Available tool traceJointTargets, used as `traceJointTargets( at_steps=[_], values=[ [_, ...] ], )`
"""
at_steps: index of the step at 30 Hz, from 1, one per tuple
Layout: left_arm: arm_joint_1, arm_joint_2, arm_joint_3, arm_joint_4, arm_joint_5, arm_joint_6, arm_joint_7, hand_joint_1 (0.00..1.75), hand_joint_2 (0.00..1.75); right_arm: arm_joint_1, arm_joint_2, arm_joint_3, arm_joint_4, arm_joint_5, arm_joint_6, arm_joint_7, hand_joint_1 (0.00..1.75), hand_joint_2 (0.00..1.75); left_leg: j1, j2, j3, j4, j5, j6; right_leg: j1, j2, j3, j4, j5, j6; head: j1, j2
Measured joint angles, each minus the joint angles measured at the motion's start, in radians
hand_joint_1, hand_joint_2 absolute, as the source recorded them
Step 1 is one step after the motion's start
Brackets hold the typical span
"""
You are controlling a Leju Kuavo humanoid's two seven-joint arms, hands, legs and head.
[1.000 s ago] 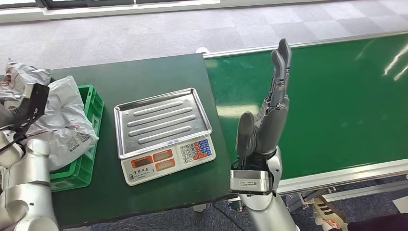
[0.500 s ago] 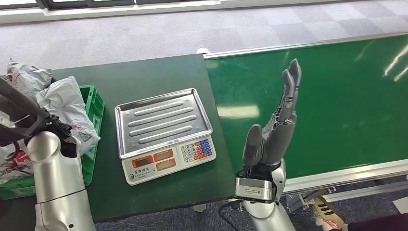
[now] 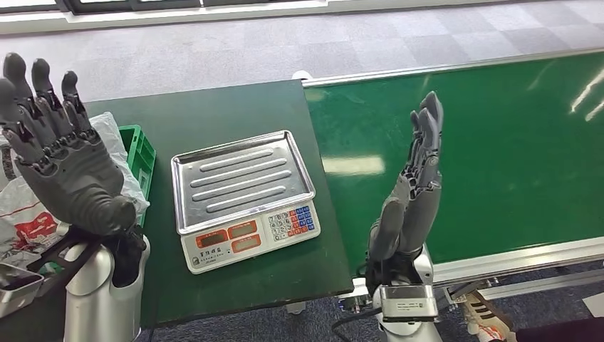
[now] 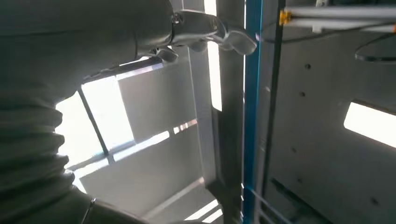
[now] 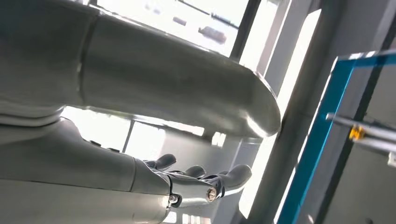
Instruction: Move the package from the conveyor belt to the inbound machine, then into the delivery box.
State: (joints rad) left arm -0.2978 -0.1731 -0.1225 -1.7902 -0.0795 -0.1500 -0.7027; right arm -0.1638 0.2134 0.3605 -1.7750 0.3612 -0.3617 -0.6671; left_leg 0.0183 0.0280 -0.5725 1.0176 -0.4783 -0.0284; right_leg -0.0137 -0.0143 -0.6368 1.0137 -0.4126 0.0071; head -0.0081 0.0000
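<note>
Grey plastic packages (image 3: 25, 214) lie heaped in the green delivery box (image 3: 141, 153) at the left edge of the dark table. My left hand (image 3: 60, 160) is raised in front of them, upright, fingers spread and holding nothing. The inbound machine, a scale with a steel tray (image 3: 238, 178) and a keypad (image 3: 292, 219), stands bare in the middle of the table. My right hand (image 3: 413, 189) is held upright at the near edge of the green conveyor belt (image 3: 498, 142), fingers straight and together, holding nothing. In the right wrist view the hand (image 5: 196, 179) points at the ceiling.
The conveyor's metal frame (image 3: 513, 256) runs along its near side. Grey carpet floor (image 3: 214, 43) lies beyond the table. A shoe (image 3: 484, 320) shows on the floor at the bottom right. Both wrist views look up at ceiling lights and a blue beam (image 4: 251, 116).
My left arm has swung up from over the box, and its hand now stands open and raised. My right hand drew back a little toward me and stayed upright.
</note>
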Motion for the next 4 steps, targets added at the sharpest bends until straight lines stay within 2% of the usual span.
traceJointTargets(
  at_steps=[1, 4],
  values=[
    [0.015, 0.000, -0.014, -0.010, 0.008, -0.042, 0.000, 0.00, 1.75, 0.009, -0.002, 0.000, -0.013, -0.028, 0.049, -0.005, 0.00, 1.75, 0.000, 0.000, 0.000, 0.000, 0.000, 0.000, 0.000, 0.000, 0.000, 0.000, 0.000, 0.000, 0.000, 0.000],
    [0.053, -0.001, -0.055, -0.028, 0.024, -0.108, 0.000, 0.00, 1.75, 0.041, -0.006, 0.000, -0.047, -0.119, 0.178, -0.021, 0.00, 1.75, 0.000, 0.000, 0.000, 0.000, -0.001, 0.001, 0.000, 0.000, 0.000, 0.000, 0.000, 0.000, 0.000, 0.000]
  ],
)
